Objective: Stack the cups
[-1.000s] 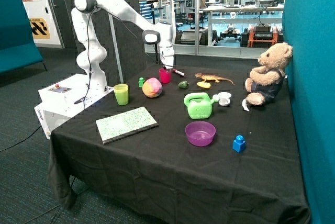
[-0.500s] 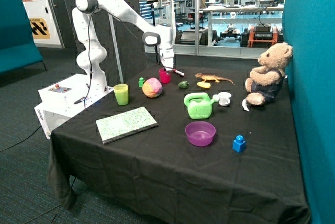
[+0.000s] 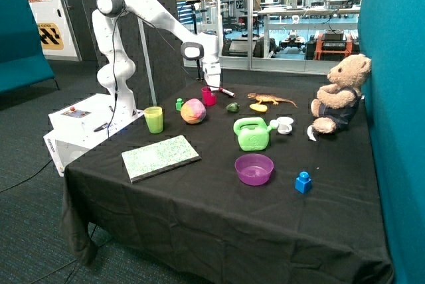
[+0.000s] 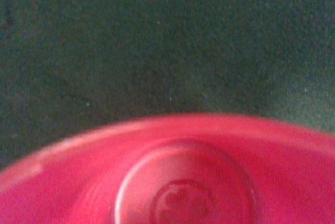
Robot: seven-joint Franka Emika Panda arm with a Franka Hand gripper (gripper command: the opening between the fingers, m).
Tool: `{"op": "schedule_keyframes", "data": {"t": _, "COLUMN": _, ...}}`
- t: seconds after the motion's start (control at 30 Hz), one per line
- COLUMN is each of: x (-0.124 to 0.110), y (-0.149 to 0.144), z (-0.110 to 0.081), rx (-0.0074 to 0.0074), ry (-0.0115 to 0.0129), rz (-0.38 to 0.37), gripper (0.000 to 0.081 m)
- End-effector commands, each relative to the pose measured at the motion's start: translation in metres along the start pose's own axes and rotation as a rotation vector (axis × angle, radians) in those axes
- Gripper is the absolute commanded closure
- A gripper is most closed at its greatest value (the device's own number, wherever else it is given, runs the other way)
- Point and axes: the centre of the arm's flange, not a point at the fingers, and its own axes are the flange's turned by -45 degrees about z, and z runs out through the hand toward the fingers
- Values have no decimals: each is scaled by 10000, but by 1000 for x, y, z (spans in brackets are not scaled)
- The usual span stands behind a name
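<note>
The magenta-pink cup (image 3: 209, 97) stands upright at the back of the black table, next to a marker pen. My gripper (image 3: 212, 87) is right at its rim, coming down from above. In the wrist view the pink cup's inside (image 4: 183, 182) fills the near part of the picture, seen from very close, with black cloth beyond it. The translucent green cup (image 3: 153, 120) stands upright near the table's edge by the robot base, far from the gripper. It looks yellowish; I see no separate yellow cup.
Near the pink cup are a small green block (image 3: 178, 104), a multicoloured ball (image 3: 193, 111) and the marker pen (image 3: 227, 91). Farther off are a green watering can (image 3: 252, 134), purple bowl (image 3: 254, 168), book (image 3: 160, 157), blue block (image 3: 303, 182), toy lizard (image 3: 272, 99) and teddy bear (image 3: 340, 95).
The arm's forearm has shifted slightly and the gripper has settled a little lower at the pink cup. Nothing on the table has moved.
</note>
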Motion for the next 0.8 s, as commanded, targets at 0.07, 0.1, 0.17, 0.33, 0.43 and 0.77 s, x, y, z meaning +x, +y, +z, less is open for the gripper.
{"op": "schedule_keyframes", "data": {"t": 0.07, "x": -1, "y": 1, "z": 4, "rx": -10, "ry": -8, "rz": 164, "gripper": 806}}
{"op": "schedule_keyframes", "data": {"t": 0.1, "x": 0, "y": 1, "z": 4, "rx": -10, "ry": -8, "rz": 171, "gripper": 807}}
{"op": "schedule_keyframes", "data": {"t": 0.17, "x": 0, "y": 1, "z": 4, "rx": -10, "ry": -8, "rz": 229, "gripper": 808}}
{"op": "schedule_keyframes", "data": {"t": 0.33, "x": 2, "y": 2, "z": 3, "rx": -10, "ry": -8, "rz": 285, "gripper": 808}}
{"op": "schedule_keyframes", "data": {"t": 0.43, "x": 2, "y": 2, "z": 3, "rx": -10, "ry": -8, "rz": 286, "gripper": 808}}
{"op": "schedule_keyframes", "data": {"t": 0.77, "x": 2, "y": 2, "z": 2, "rx": -10, "ry": -8, "rz": 297, "gripper": 808}}
